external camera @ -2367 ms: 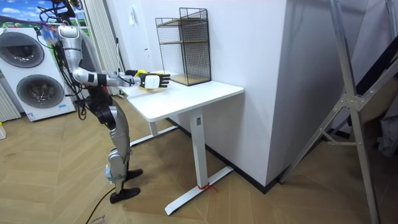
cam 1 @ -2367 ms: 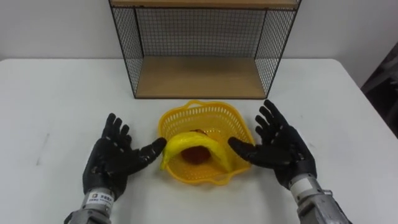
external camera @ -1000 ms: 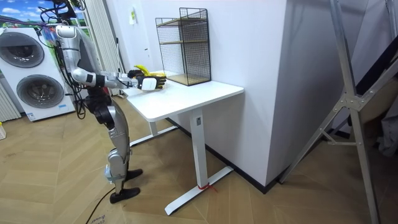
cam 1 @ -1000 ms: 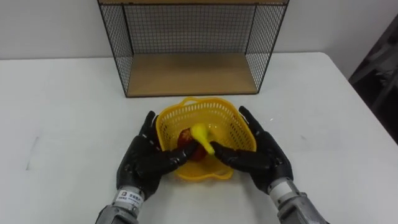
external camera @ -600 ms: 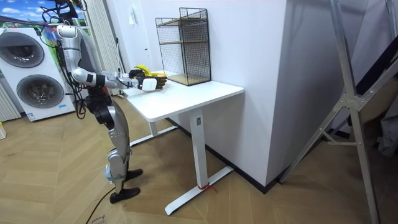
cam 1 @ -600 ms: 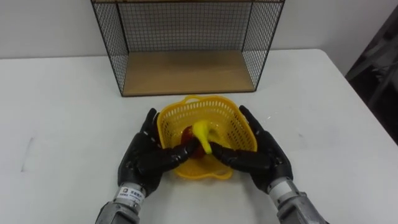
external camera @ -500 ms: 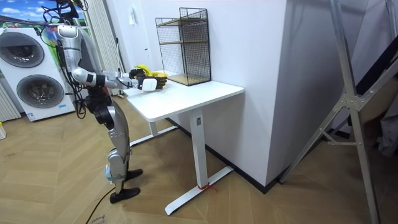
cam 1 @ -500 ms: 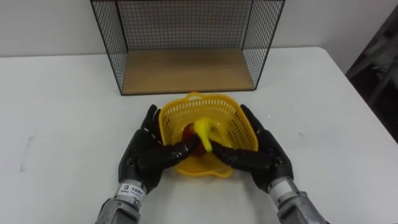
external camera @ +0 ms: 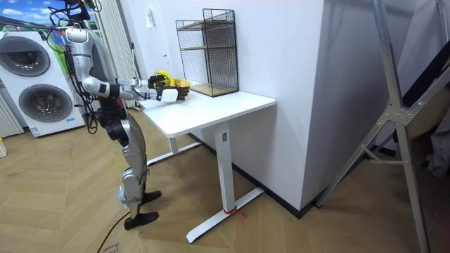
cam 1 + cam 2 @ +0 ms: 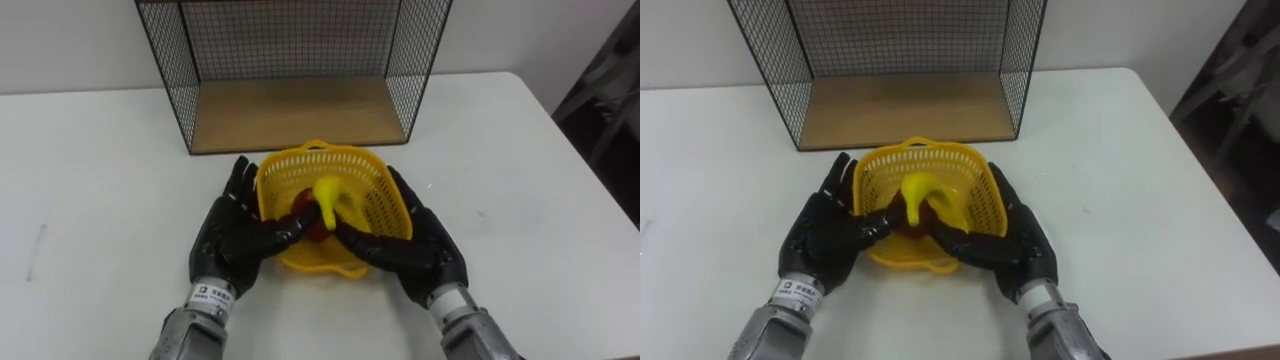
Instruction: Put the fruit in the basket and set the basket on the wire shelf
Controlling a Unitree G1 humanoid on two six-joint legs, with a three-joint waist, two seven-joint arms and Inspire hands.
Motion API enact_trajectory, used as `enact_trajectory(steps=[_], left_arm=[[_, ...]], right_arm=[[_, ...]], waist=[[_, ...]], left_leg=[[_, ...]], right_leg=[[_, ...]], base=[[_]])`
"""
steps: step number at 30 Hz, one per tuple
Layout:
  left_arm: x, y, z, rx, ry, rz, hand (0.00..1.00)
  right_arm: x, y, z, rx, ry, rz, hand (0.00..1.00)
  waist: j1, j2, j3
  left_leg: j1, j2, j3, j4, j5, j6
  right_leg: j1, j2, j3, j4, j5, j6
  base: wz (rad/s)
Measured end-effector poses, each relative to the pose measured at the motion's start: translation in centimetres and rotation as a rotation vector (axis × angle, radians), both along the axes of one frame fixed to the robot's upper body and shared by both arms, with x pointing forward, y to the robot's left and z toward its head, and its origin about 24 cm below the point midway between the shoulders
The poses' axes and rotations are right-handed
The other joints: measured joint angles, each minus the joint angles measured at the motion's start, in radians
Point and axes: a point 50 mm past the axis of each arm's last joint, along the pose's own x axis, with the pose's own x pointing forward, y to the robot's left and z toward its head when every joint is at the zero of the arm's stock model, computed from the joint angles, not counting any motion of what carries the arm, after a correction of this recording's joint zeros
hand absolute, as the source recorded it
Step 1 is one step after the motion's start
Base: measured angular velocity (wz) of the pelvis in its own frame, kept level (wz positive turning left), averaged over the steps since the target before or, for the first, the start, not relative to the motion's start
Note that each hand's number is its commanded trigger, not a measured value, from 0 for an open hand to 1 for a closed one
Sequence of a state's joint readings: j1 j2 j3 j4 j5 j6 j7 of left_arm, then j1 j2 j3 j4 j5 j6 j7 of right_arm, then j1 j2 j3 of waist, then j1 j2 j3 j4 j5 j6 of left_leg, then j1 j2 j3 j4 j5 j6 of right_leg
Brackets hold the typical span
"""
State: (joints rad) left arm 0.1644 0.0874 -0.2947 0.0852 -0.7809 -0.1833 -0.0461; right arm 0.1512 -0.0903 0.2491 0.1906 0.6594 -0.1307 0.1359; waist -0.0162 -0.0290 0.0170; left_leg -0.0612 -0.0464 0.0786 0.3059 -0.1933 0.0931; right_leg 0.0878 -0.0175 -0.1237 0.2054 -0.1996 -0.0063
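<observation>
A yellow plastic basket (image 10: 352,172) sits between my two hands, in front of the black wire shelf (image 10: 290,112). A banana (image 10: 328,196) and a red fruit (image 10: 306,216) lie inside the basket. My left hand (image 10: 228,242) lies along its left wall and my right hand (image 10: 418,250) along its right wall. Both thumbs hook over the front rim, so each hand pinches a wall. In the room view the basket (image 9: 162,76) appears a little above the tabletop, near the shelf (image 9: 208,50).
The white table (image 10: 90,170) stretches to both sides of the basket. The shelf's lower wooden board (image 10: 902,108) lies open to the front, just behind the basket. In the room view I stand at the table's end on the room view's left, with washing machines (image 9: 31,77) behind me.
My hands came in from either side and took hold of the basket's walls. The basket has since risen slightly and moved closer to the shelf.
</observation>
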Motion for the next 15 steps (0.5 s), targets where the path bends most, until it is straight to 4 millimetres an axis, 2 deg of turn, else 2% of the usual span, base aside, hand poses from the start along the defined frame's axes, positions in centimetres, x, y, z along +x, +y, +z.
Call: enact_trajectory(steps=[3,8,11,15], left_arm=[[0.2,0.0,0.7,0.002,-0.028,0.006,0.0],[1.1,0.1,3.0,-0.014,-0.108,0.053,0.0],[1.6,0.0,4.5,-0.029,-0.165,0.073,0.0],[2.0,-0.1,5.3,-0.043,-0.2,0.094,0.0]], right_arm=[[0.8,0.1,0.7,-0.005,-0.028,-0.002,0.0],[2.7,0.7,2.5,0.003,-0.124,0.005,0.0],[3.1,1.0,3.7,0.018,-0.176,-0.006,0.0],[3.2,1.3,4.5,0.037,-0.215,-0.02,0.0]], waist=[[0.0,0.002,-0.0008],[0.002,0.002,-0.0009],[0.007,0.002,-0.0008],[0.016,0.002,-0.0005]], left_leg=[[0.003,0.0,0.001,0.0,0.0,0.0],[0.006,0.001,0.004,-0.003,0.001,-0.001],[0.008,0.0,0.004,-0.005,0.001,-0.001],[0.029,-0.001,0.003,-0.016,0.001,-0.001]], right_leg=[[0.001,0.0,0.001,0.001,0.0,0.0],[0.002,0.001,0.008,0.001,0.0,0.0],[0.011,0.001,0.008,-0.002,0.0,0.0],[0.027,0.001,0.008,-0.004,0.0,0.0]], base=[[-0.02],[-0.02],[0.0],[0.0]])
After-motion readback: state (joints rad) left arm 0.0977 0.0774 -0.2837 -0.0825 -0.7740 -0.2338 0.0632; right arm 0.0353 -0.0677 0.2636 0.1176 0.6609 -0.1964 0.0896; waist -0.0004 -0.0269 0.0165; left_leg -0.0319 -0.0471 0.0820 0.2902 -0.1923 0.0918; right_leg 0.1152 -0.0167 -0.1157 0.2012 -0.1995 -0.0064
